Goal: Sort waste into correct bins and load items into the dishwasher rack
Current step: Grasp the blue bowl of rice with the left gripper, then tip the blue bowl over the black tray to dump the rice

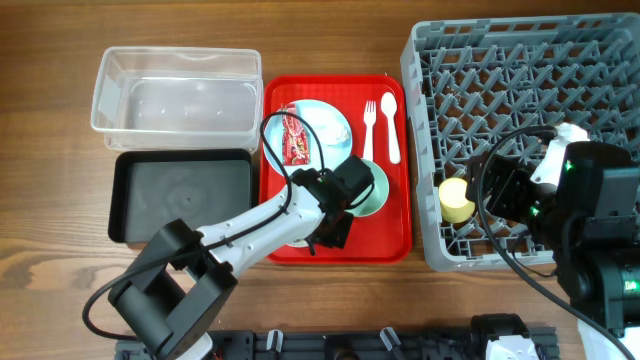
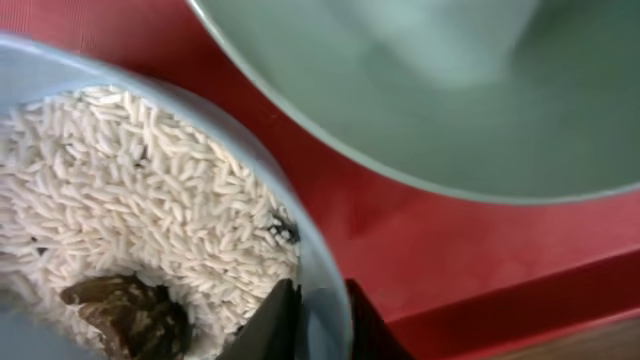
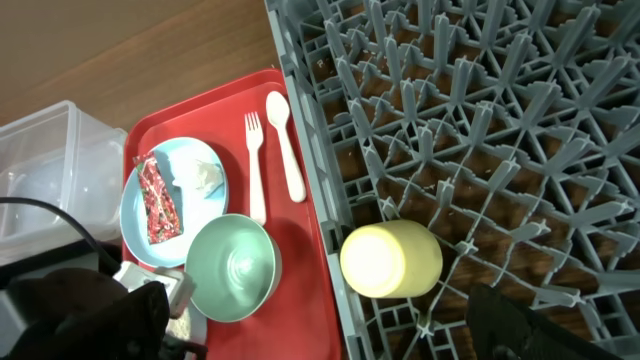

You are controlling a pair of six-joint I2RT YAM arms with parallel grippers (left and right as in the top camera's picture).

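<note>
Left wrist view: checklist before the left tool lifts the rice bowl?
1. Rim of pale blue bowl between the left tool fingers: ok.
2. Grip closed firmly on that rim: cannot tell.
3. Contents, rice and brown scrap, sit inside the bowl: ok.
4. Clearance from mint green bowl: not ok. It sits close alongside, so a straight-up lift looks safest.
5. Drop spot, black tray, uncovered: ok.
6. Other arm: right tool is off the red tray, over the dishwasher rack: ok.
</note>
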